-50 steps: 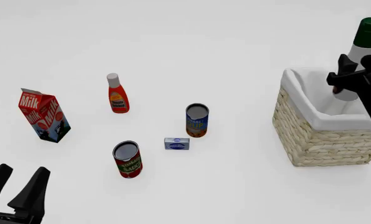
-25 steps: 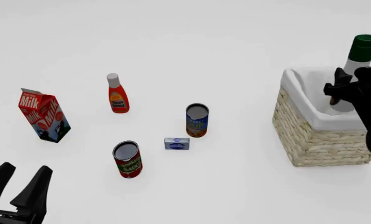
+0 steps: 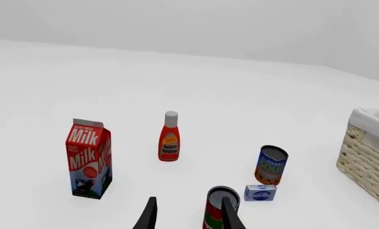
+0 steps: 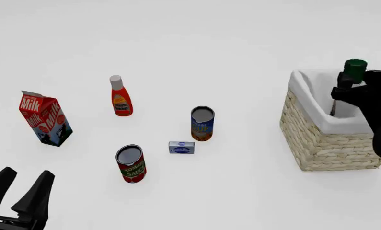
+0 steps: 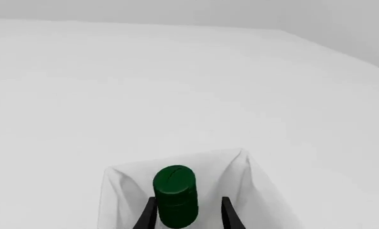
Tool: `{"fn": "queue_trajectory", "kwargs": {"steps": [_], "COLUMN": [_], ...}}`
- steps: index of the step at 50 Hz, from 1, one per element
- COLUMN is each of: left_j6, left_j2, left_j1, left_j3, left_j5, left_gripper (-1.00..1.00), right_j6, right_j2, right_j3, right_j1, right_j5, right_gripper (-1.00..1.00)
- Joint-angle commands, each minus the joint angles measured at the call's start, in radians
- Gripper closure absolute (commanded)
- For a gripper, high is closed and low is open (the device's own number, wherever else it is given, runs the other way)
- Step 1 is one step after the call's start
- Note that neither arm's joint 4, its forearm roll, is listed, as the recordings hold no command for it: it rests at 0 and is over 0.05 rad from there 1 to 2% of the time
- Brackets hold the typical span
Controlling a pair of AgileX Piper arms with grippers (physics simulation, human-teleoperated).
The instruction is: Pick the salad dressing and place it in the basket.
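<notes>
The right tool [image 4: 341,91] stands spread around the green-capped white dressing bottle [image 4: 354,67] inside the cloth-lined wicker basket [image 4: 324,143]; I'd lift straight up.

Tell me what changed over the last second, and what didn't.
The salad dressing has sunk well down into the basket: only its green cap still shows above the lining. The right gripper came down with it, fingers either side; whether it still grips is unclear. The left gripper, milk carton, ketchup bottle and cans stayed put.
</notes>
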Motion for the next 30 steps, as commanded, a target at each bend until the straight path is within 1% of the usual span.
{"fn": "queue_trajectory", "kwargs": {"steps": [1,21,30], "left_j6": [-0.006,-0.010,-0.009], "left_j2": [0.004,0.015,0.011], "left_j1": [-0.001,-0.001,0.000], "left_j3": [0.000,0.000,0.000], "left_j5": [-0.001,-0.009,-0.006], "left_gripper": [-1.00,-1.00,-1.00], "right_j6": [0.014,0.015,0.011], "right_j2": [-0.003,-0.016,-0.066], "right_j3": [-0.006,-0.007,0.011], "right_j1": [0.005,0.015,0.027], "right_j5": [-0.003,0.002,0.018], "right_gripper": [-1.00,-1.00,-1.00]}}
